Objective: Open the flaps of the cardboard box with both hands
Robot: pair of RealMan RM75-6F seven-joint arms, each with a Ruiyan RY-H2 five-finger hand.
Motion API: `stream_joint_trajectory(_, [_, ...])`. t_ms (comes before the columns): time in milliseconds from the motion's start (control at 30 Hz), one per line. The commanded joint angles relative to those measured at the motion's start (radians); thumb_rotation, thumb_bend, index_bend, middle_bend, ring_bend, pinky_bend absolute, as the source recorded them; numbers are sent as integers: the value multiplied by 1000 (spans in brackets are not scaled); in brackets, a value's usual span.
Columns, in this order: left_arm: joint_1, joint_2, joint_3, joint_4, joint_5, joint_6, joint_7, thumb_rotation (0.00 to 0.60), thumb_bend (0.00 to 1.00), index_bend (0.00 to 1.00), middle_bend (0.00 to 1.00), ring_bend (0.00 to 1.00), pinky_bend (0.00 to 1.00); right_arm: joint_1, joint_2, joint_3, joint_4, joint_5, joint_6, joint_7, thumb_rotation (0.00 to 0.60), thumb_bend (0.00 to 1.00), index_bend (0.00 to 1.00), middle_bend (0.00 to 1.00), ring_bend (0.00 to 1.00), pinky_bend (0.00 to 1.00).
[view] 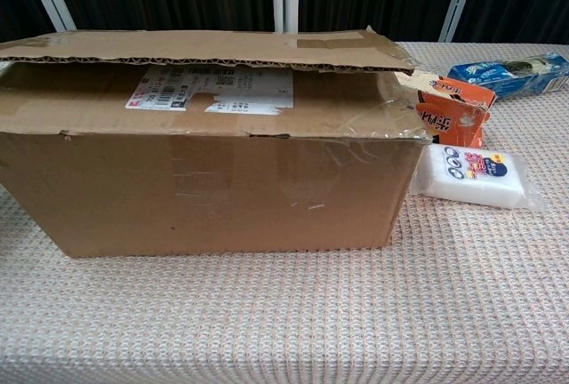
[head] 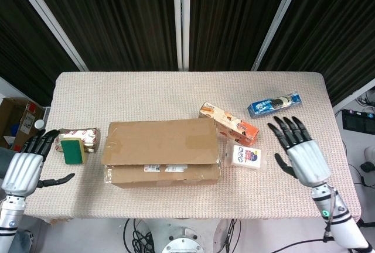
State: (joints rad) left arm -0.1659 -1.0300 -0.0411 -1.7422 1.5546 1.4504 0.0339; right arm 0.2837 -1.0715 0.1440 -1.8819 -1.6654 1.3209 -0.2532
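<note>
The cardboard box (head: 161, 151) sits near the table's front edge, left of centre, with its top flaps folded down. In the chest view the cardboard box (view: 204, 148) takes up the left and middle of the frame, its far flap (view: 204, 46) lying slightly raised over the near flap with the shipping label. My left hand (head: 24, 168) hovers open off the table's left edge, well clear of the box. Above the table's right side my right hand (head: 300, 150) is spread open, palm down, holding nothing. Neither hand shows in the chest view.
A green sponge (head: 73, 150) and a wrapped snack (head: 79, 134) lie left of the box. An orange carton (head: 229, 124) and a white packet (head: 246, 156) sit just right of it. A blue packet (head: 274, 105) lies further back right. Another cardboard box (head: 14, 119) stands on the floor at left.
</note>
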Motion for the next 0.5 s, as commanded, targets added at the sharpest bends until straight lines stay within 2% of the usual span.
stream_joint_trajectory(33, [6,2,2,2,-2,6,-6,328,0,47,87,50,147,98,-60,22,-70,17,-126,-104,600,311,0,0,0,0])
stream_joint_trajectory(267, [17,9,6,13,-3,17,-21,328,0,47,87,50,147,172,-154,22,-86,65,-216,-192,600,228,0,0,0,0])
stream_joint_trajectory(500, [18,10,5,22,-3,19,-33,329,0,47,87,50,147,227,-233,38,-63,125,-254,-237,600,212,0,0,0,0])
